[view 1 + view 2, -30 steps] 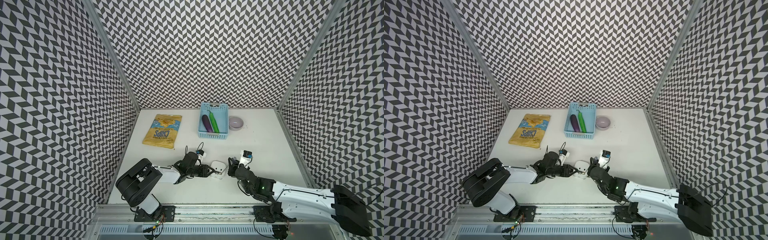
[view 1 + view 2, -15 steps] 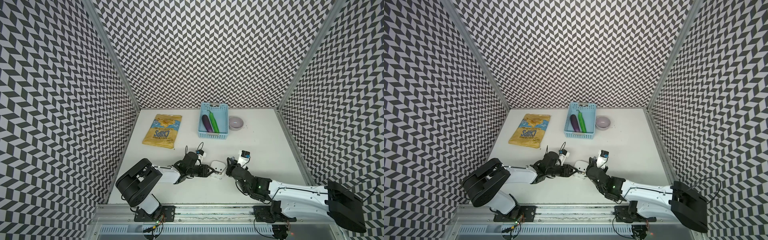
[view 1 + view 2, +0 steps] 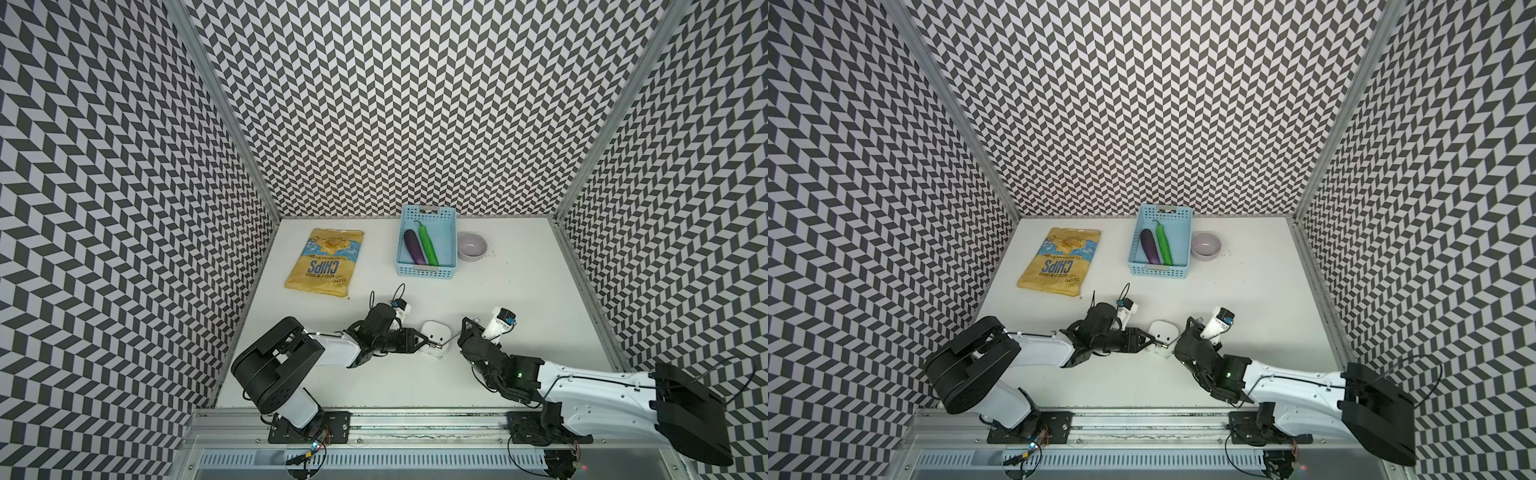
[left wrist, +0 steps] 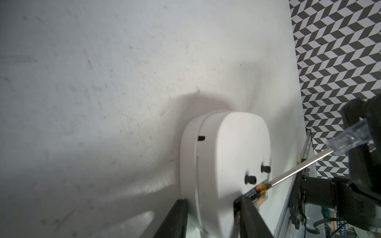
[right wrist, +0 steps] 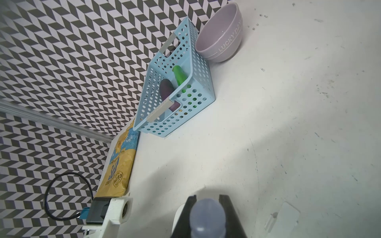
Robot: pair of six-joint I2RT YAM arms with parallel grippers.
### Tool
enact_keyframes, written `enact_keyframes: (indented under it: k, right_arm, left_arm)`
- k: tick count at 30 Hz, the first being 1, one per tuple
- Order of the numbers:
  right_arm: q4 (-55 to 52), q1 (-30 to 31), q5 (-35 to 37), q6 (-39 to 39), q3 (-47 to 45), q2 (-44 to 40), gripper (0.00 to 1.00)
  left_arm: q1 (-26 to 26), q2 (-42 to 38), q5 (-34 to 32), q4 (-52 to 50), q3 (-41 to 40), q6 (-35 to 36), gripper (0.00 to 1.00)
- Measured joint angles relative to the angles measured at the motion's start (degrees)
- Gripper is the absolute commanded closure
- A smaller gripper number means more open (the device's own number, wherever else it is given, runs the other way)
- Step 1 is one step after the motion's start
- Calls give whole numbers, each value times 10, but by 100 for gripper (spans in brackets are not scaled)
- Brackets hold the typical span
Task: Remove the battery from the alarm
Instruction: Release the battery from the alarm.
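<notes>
The white alarm stands on edge on the table with its back showing; it also shows in both top views. My left gripper is shut on the alarm, one black finger on each face. The battery, black with a gold end, sticks out of the alarm's back beside one finger. My right gripper is shut on the clear handle of a screwdriver. The screwdriver's metal shaft touches the battery's gold end.
A yellow chips bag lies at the back left. Behind the alarm stands a blue basket with an aubergine and a green vegetable, and a lilac bowl beside it. A small white flat piece lies near my right gripper.
The right gripper has shifted slightly away from the alarm with the screwdriver. The left gripper keeps its hold on the alarm in the same place.
</notes>
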Motion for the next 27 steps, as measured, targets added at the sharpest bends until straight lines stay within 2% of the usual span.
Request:
enact_keyframes:
  k: [5, 20, 27]
  right_arm:
    - [21, -2, 4, 12, -14, -4, 100]
    - [62, -20, -9, -14, -39, -28, 100]
    - [129, -26, -33, -13, -49, -45, 100]
  left_arm:
    - [0, 0, -1, 0, 0, -2, 61]
    - [-8, 4, -12, -26, 19, -2, 58]
    - [-18, 8, -11, -29, 24, -2, 57]
